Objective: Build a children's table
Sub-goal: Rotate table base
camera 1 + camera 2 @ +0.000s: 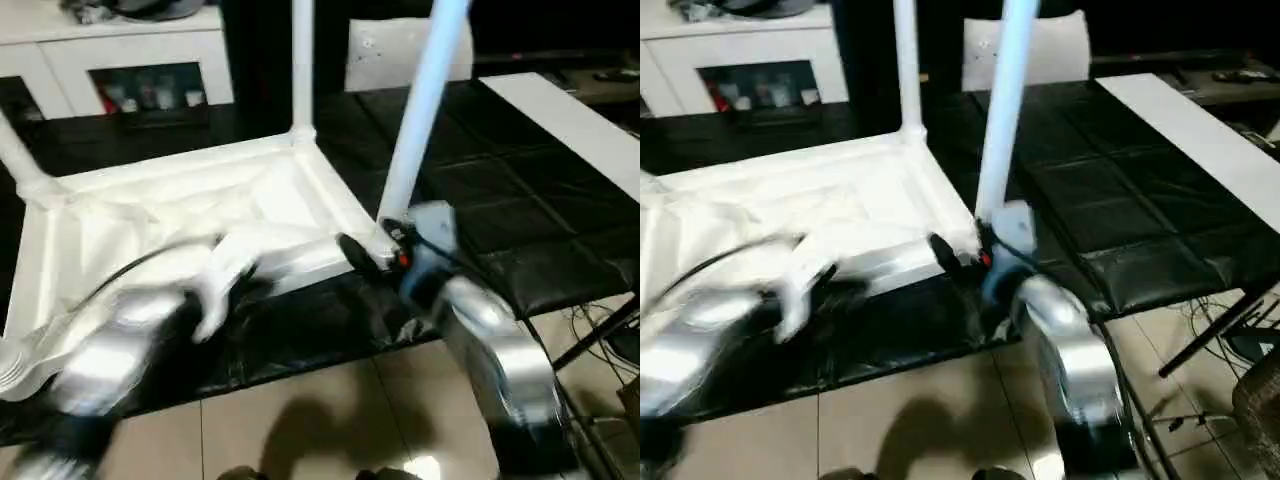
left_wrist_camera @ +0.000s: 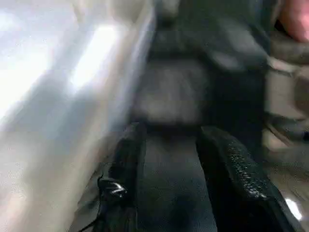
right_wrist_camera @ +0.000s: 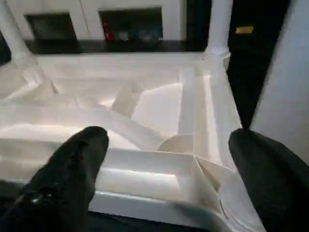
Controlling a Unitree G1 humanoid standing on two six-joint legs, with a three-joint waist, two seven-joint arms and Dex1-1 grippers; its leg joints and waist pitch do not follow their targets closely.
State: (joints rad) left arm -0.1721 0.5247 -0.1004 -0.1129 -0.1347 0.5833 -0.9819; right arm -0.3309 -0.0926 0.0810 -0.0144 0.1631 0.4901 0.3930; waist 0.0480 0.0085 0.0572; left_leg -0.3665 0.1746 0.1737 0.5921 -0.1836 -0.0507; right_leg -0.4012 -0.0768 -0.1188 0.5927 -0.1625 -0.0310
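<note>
With the tabletop (image 1: 180,215) lying ribs-up so legs can plug in, the right pincer (image 3: 164,164) gapes empty beside the near-corner leg (image 1: 420,110), the left pincer (image 2: 169,159) part-open, holding nothing.

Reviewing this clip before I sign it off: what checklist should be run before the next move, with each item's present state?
1. Table top upside down on the black mat: ok.
2. Near-right leg upright in its corner socket: ok.
3. Far leg upright: ok.
4. Right hand open, holding nothing: ok.
5. Left hand open, holding nothing: ok.
6. Fourth leg fitted: cannot tell.
</note>
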